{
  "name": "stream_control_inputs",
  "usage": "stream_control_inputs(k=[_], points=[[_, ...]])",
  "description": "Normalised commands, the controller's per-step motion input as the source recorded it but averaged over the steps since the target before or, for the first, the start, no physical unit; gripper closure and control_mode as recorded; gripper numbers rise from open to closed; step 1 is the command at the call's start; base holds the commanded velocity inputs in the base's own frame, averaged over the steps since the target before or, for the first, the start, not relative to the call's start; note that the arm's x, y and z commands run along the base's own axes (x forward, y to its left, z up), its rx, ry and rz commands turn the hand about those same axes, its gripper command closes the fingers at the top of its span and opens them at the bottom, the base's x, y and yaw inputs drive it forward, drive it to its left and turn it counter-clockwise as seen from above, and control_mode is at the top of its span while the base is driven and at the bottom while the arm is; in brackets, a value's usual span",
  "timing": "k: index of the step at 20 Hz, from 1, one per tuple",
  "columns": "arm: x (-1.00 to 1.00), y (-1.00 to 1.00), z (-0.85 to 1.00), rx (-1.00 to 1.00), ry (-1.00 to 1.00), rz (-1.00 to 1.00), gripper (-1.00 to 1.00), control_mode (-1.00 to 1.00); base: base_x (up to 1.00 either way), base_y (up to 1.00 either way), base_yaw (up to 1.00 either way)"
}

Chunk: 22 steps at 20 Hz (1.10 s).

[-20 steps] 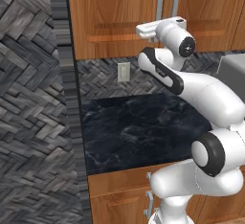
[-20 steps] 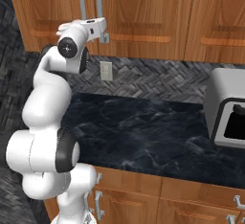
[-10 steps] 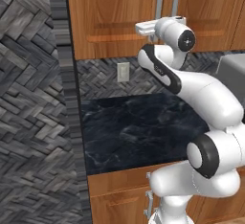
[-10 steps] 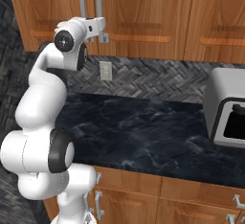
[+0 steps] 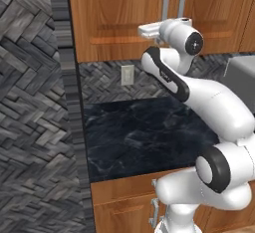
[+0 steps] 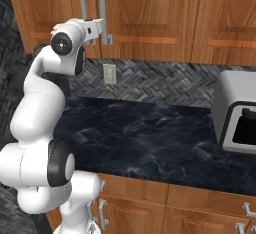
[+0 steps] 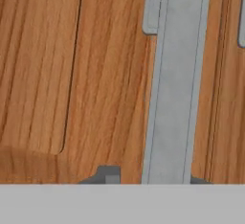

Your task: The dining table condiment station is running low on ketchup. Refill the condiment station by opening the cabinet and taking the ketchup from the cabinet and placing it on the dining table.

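Observation:
The cabinet (image 5: 124, 13) is the reddish-brown wall unit above the counter, and both its doors are closed. Two vertical silver bar handles hang side by side where the doors meet. My gripper (image 6: 103, 28) is at the lower end of the left-hand handle. In the hand view the handle (image 7: 172, 89) runs up the middle, and my gripper (image 7: 153, 177) has a dark tip on each side of it, shut on the bar. The ketchup is hidden behind the doors. The dining table is out of view.
A black marble wall counter (image 6: 150, 138) lies below the cabinet, with wooden base cabinets (image 6: 200, 203) under it. A grey boxy appliance (image 6: 237, 115) stands at the counter's right end. A wall outlet (image 6: 109, 73) sits on the herringbone backsplash. A grey herringbone wall (image 5: 35, 107) closes the left side.
The fingers have closed from wide open onto the handle bar. The hand has edged slightly to the left; the doors have not moved.

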Motion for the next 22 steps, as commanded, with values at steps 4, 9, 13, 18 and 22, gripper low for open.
stream_control_inputs(k=[4,9,13,18,22], points=[[-0.79,0.84,0.0,-0.05,0.0,0.1,1.0,-1.0,0.0,0.0,0.0],[-1.0,0.79,0.0,-0.02,0.0,0.07,1.0,-1.0,0.0,0.0,0.0],[-1.0,0.91,0.0,-0.02,0.0,0.02,1.0,-1.0,0.0,0.0,0.0],[-1.0,0.82,-0.07,-0.01,-0.03,0.0,1.0,-1.0,0.0,0.0,0.0],[-1.0,0.62,-0.18,0.0,-0.05,0.0,1.0,-1.0,0.0,0.0,0.0]])
